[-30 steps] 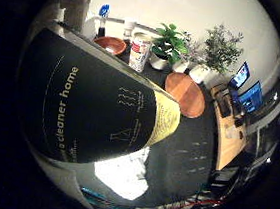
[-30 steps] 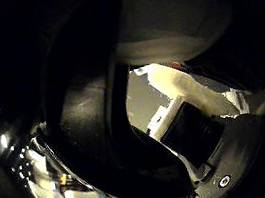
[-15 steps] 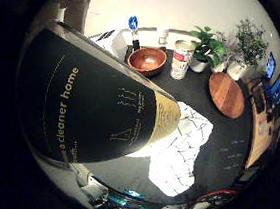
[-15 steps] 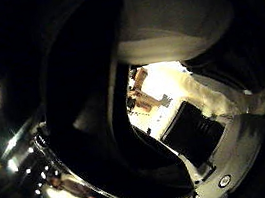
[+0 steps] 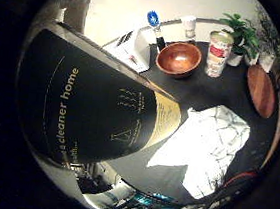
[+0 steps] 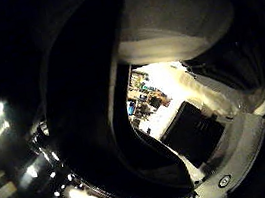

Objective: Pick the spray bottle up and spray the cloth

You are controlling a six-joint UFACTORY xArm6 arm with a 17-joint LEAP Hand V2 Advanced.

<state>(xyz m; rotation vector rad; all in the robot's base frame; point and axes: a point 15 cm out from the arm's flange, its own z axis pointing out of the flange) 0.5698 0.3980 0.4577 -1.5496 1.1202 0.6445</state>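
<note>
The spray bottle [image 5: 89, 109], with a black label and a pale yellow band, fills much of the little finger side palm view, close against the palm and lifted clear of the table. Its dark body [image 6: 89, 111] also blocks most of the thumb side view. White parts of my right hand [image 6: 176, 26] curve round the bottle there, so the hand is shut on it. The white crumpled cloth [image 5: 206, 146] lies on the black table [image 5: 201, 93], below and beside the bottle's lower end.
Beyond the cloth on the table stand a wooden bowl [image 5: 179, 58], a red and white can [image 5: 218, 53] and potted plants [image 5: 241, 29]. A round wooden board [image 5: 262, 89] lies near the table's edge. A white box [image 5: 133, 48] sits beside the bowl.
The whole view has swung across the table, so the camera has moved with the hand. The cloth now shows larger and farther out from behind the bottle. The bottle keeps its place against the palm.
</note>
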